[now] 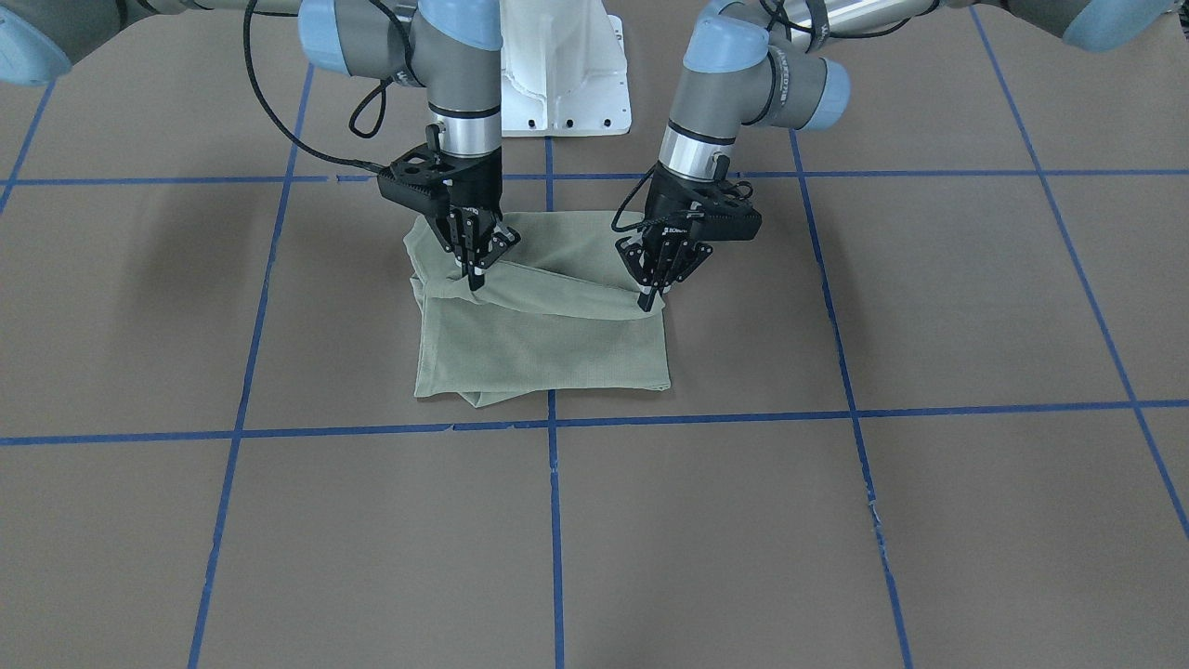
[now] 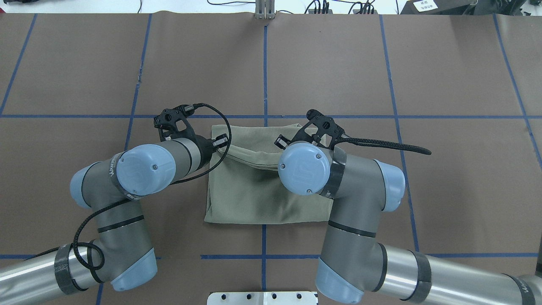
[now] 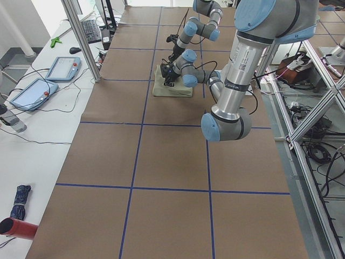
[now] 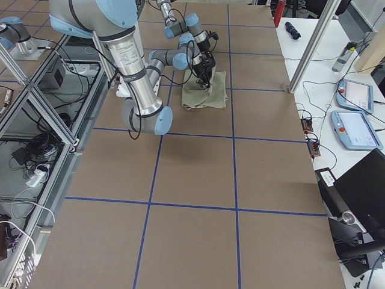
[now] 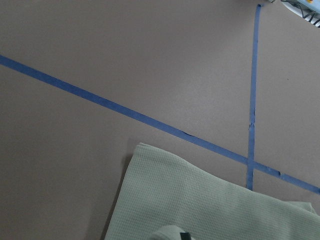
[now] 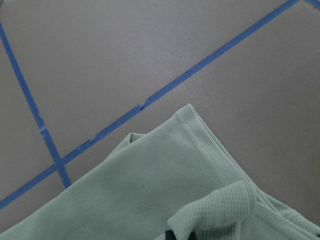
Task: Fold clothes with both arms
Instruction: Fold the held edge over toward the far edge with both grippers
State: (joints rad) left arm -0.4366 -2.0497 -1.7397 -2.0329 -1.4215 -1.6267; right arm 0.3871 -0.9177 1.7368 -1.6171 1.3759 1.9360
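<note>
The clothes are one olive-green shirt (image 1: 548, 344), folded into a rough rectangle on the brown table and also seen from overhead (image 2: 262, 195). A raised fold of it stretches between the two grippers across the middle of the shirt. My left gripper (image 1: 649, 297) is shut on that fold's end at the view's right. At the other end, my right gripper (image 1: 476, 275) is shut on the cloth. From overhead the left gripper (image 2: 219, 142) meets the shirt's left edge, while the right wrist hides the right gripper. Both wrist views show shirt fabric (image 5: 200, 205) (image 6: 160, 185) just below the camera.
Blue tape lines (image 1: 553, 423) divide the brown table cover into squares. The white pedestal base (image 1: 567, 84) stands just behind the shirt. Tablets (image 3: 62, 67) and cables lie on a side table beyond the far edge, next to a metal post (image 3: 81, 38).
</note>
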